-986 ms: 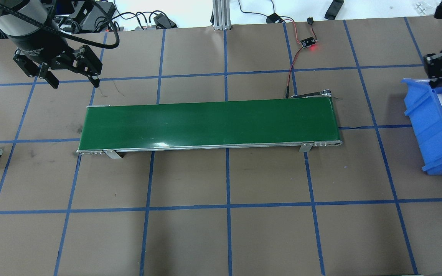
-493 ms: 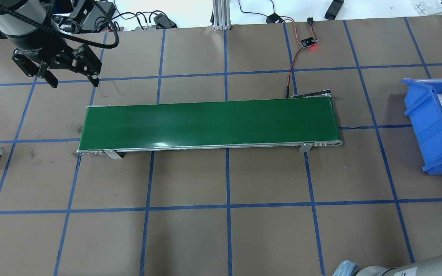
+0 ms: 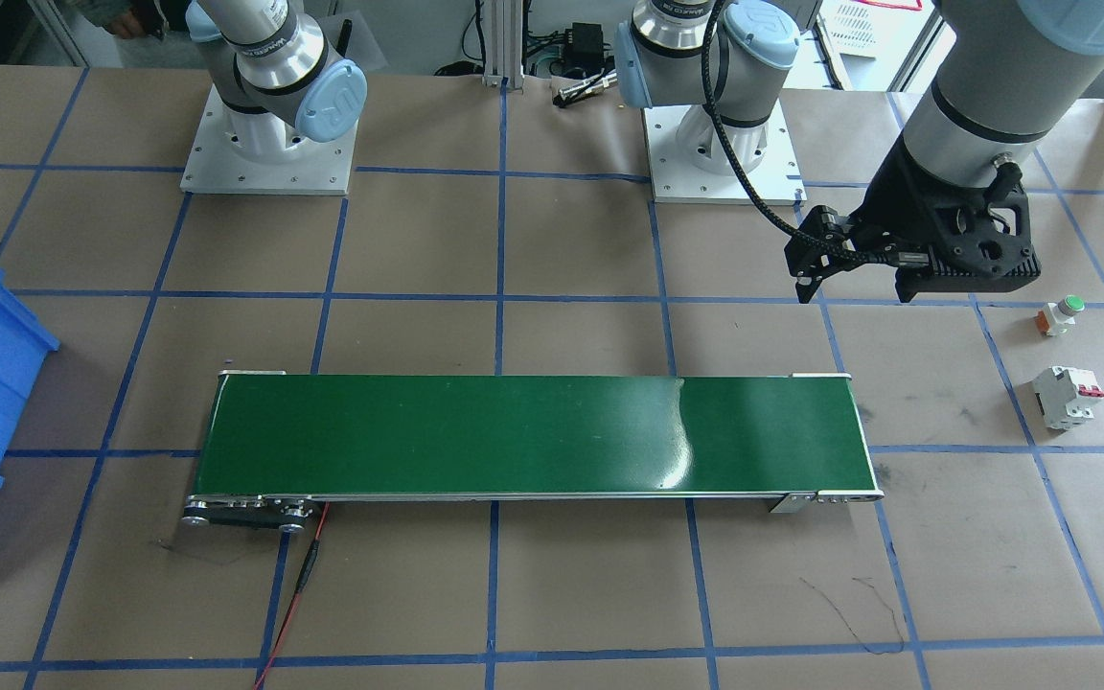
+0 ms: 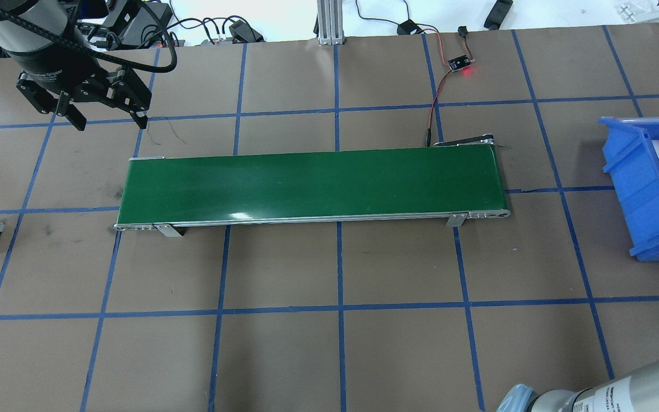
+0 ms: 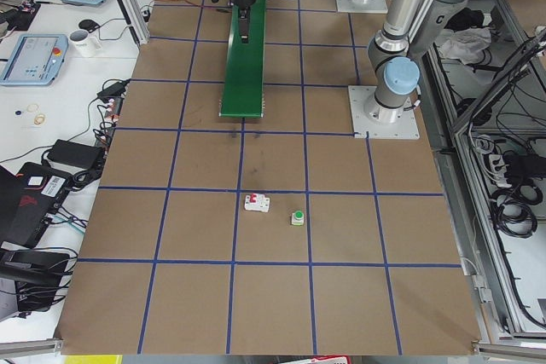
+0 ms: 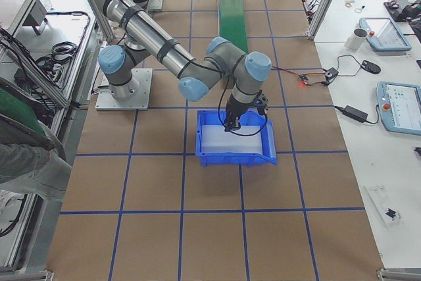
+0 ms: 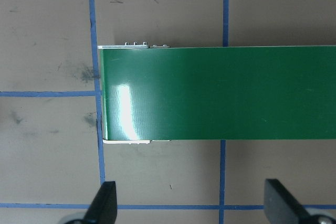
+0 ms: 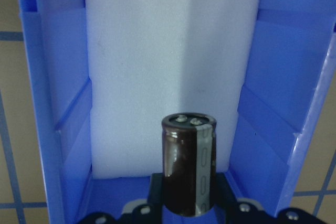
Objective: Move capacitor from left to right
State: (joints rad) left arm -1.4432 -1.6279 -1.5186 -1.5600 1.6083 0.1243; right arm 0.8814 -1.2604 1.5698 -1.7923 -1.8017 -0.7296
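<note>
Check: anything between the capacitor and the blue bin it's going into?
Nothing visible. The right claw holds the capacitor over the open blue bin, and the white foam lining it is bare.

The near right arm bends down so that its tool point(image 6: 231, 123) hangs over the blue bin point(image 6: 237, 157), above the white foam pad point(image 6: 216, 138) inside. Far up the brown, blue-taped table point(image 6: 158, 182) lies the green conveyor belt point(image 6: 231, 4).

Bright even light, soft shadows, glare on green belt point(image 3: 533, 436)
</note>
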